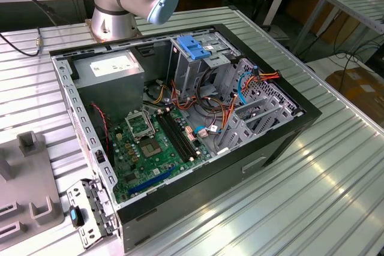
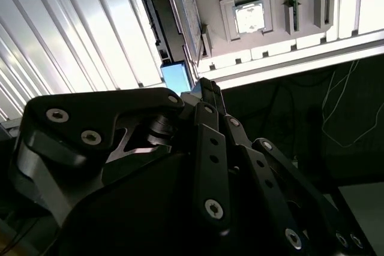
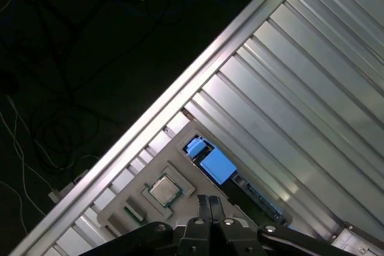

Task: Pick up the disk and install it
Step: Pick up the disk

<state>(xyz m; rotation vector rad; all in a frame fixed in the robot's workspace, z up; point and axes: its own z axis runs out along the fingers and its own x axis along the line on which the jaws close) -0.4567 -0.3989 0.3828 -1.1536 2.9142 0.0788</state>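
Note:
The disk [image 3: 217, 166] stands on edge in a grey fixture tray [image 3: 180, 178]. Its bright blue bracket faces me in the first wrist view. In the second wrist view the disk [image 2: 187, 22] shows its grey face, with a blue end [image 2: 177, 76] near my fingertips. My gripper [image 3: 209, 203] hangs above the tray, apart from the disk, its black fingers [image 2: 207, 88] pressed together on nothing. In the exterior view the open computer case [image 1: 288, 130] lies on the table, and a blue plate [image 1: 195, 46] tops its metal drive cage.
A processor chip [image 3: 164, 190] sits in a pocket of the tray beside the disk. The ribbed aluminium table [image 3: 300, 88] ends at an edge rail [image 3: 198, 82], with dark floor and cables beyond. The arm's base [image 1: 120, 4] stands behind the case. Part of the grey tray [image 1: 24, 190] lies at the exterior view's left.

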